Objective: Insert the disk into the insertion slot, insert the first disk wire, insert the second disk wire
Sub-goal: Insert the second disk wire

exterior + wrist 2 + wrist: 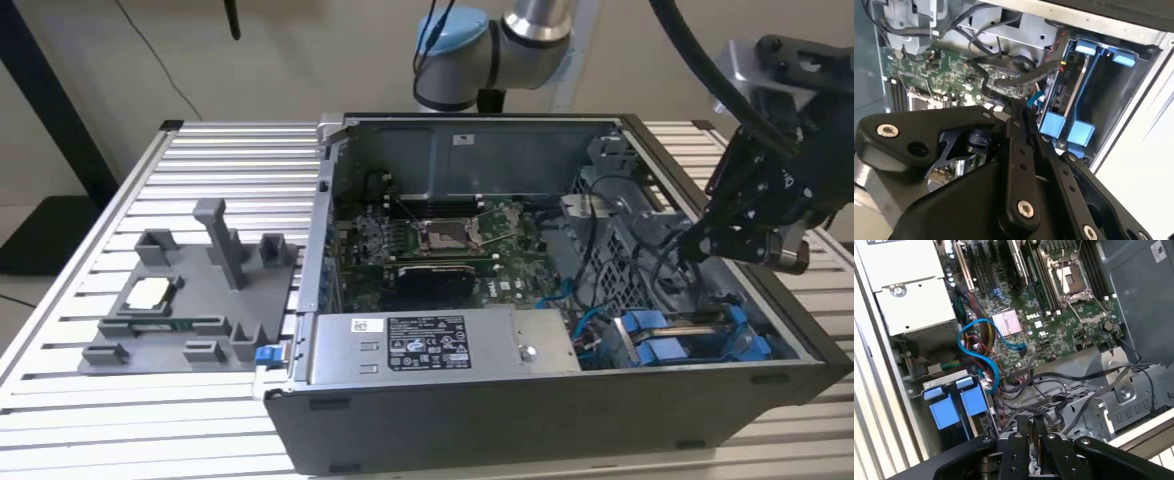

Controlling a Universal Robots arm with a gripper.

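Gripper poised over the drive bay corner of an open computer case

On a slatted metal table (80,400), an open computer case (441,420) is seen lying on its side in the exterior view. A grey plastic fixture tray (174,310) is set just beside the case, on the exterior view's left. Within the case, the green motherboard (441,240) is laid bare, and a grey labelled power-supply box (441,345) is placed along the near wall.

Toward the exterior view's right, the insertion slot (694,335) is found in the near corner of the case, marked by blue plastic at its edges. The blue carrier tabs of the disk (1074,131) are seen seated inside that bay in the second wrist view, and again in the first wrist view (954,402).

A light blue cable (981,347) is looped between the bay and the motherboard, among darker wires.

The black gripper (714,240) is held above the slot, over the cables. Its fingers (1031,440) are drawn nearly together; whether anything is pinched between them cannot be told
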